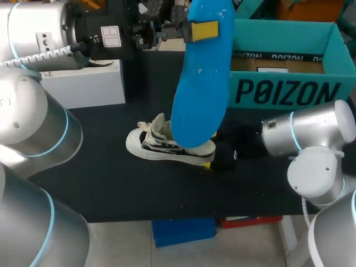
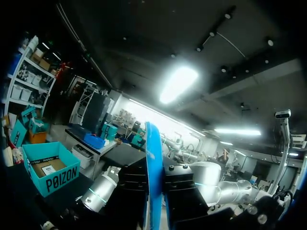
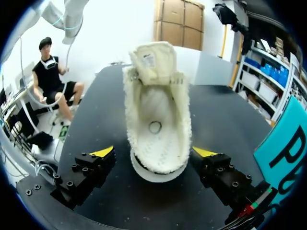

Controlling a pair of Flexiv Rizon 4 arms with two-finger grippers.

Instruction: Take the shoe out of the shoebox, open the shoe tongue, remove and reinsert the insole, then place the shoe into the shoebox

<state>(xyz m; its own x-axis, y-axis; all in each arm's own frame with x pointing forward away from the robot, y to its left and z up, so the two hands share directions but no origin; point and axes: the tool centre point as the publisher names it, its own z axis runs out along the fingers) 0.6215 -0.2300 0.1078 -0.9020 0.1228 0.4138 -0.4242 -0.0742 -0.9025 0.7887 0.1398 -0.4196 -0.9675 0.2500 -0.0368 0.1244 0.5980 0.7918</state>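
on the matte black table [image 1: 100, 183] stands the shoe [image 3: 156, 124], fleecy cream lining, tongue folded back; right gripper [image 3: 153, 152] jaws apart astride its rounded heel; left gripper [image 2: 154, 187] clamps the smooth blue insole [image 1: 200, 83] aloft; teal cardboard shoebox [image 1: 289, 92] behind.
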